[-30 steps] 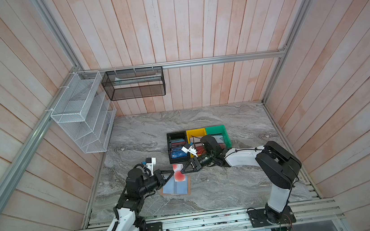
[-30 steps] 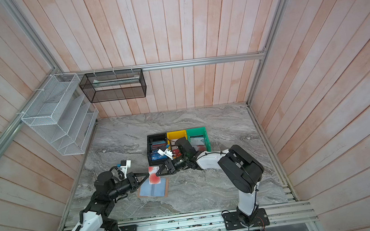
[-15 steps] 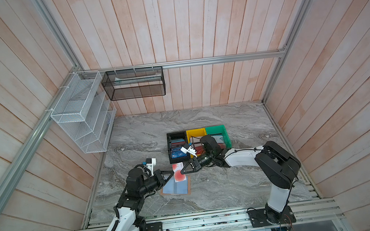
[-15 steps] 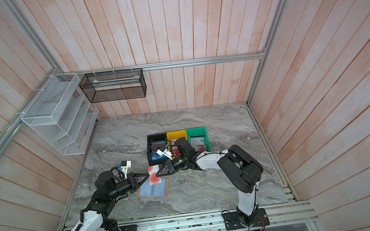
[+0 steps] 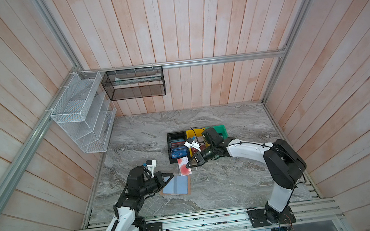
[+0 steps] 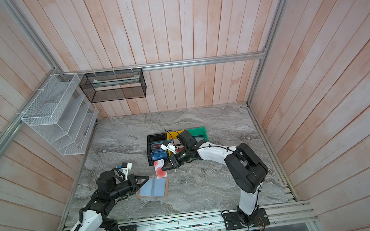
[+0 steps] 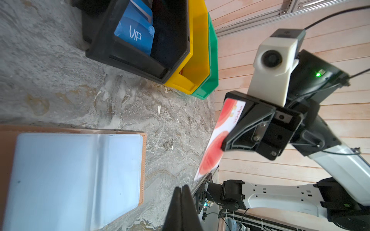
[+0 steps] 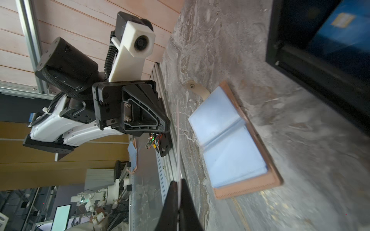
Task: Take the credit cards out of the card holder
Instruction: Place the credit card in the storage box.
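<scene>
The card holder (image 5: 177,185) lies open on the marble table, tan with pale blue sleeves (image 7: 76,176), and shows in both top views (image 6: 154,187). My right gripper (image 5: 188,165) is shut on a whitish credit card with orange-red circles (image 5: 184,169), held well above the table past the holder's far edge. That card (image 7: 215,144) hangs clear of the sleeves and appears edge-on in the right wrist view (image 8: 178,140). My left gripper (image 5: 171,175) is shut and empty at the holder's left corner (image 6: 147,178). Its tips (image 7: 183,189) hover beside the holder.
A black bin (image 5: 172,160), a yellow bin (image 5: 193,132) and a green bin (image 5: 220,128) stand side by side behind the holder. The black bin holds several cards, a blue "VIP" card (image 7: 134,34) on top. Wire baskets (image 5: 80,113) hang on the walls.
The right gripper has shut on the whitish card and carried it a little toward the bins, away from the holder. The left arm has hardly moved.
</scene>
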Robot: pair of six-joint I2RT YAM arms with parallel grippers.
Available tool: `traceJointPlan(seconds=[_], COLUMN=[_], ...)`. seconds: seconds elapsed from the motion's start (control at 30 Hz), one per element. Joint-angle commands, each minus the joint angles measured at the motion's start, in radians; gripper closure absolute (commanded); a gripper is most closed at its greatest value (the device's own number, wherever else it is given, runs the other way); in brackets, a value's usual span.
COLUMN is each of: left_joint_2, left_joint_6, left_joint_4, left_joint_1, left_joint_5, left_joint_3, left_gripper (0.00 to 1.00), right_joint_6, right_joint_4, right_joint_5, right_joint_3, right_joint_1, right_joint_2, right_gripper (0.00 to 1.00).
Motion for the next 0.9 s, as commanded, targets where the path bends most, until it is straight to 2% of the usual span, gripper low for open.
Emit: traceJointPlan(seconds=[0.0,0.1,0.23,0.47,0.53,0.73,0.87], left_joint_2=[0.014,0.039,0.073,0.138,0.163,0.196,0.185], left_joint_6=[0.045,0.059,0.072,0.106,0.104,0.11,0.116], left_joint_4=[-0.04,-0.048,-0.039,-0.006,0.024,0.048,0.039], left_joint_1=[0.003,0.003,0.003,0.003,0.003,0.003,0.003], left_joint_5=[-0.035,-0.044,-0.046,-0.043,-0.031,-0.016,-0.02], left_joint_3=[0.03,0.032,0.036,0.055,0.051,0.05,0.05], left_gripper=[1.0,1.0,1.0,1.0,1.0,1.0,1.0], right_joint_6=[-0.273,-0.335,-0.411,-0.651,-0.72,-0.858,-0.896], right_joint_4=[-0.389,-0.471,-0.545,-0.678,-0.715,-0.771,-0.769], right_joint_5=[0.192,0.329,0.402,0.771,0.842,0.937,1.023], right_joint_3=[0.086,0.133,0.198,0.355,0.384,0.413,0.447], right_joint_1=[-0.065,-0.119,-0.162,-0.167,-0.176,-0.207,-0.209], right_joint_2=[-0.053,-0.086,-0.117,-0.141,-0.13,-0.068,-0.016], right_gripper=[1.0,1.0,1.0,1.0,1.0,1.0,1.0])
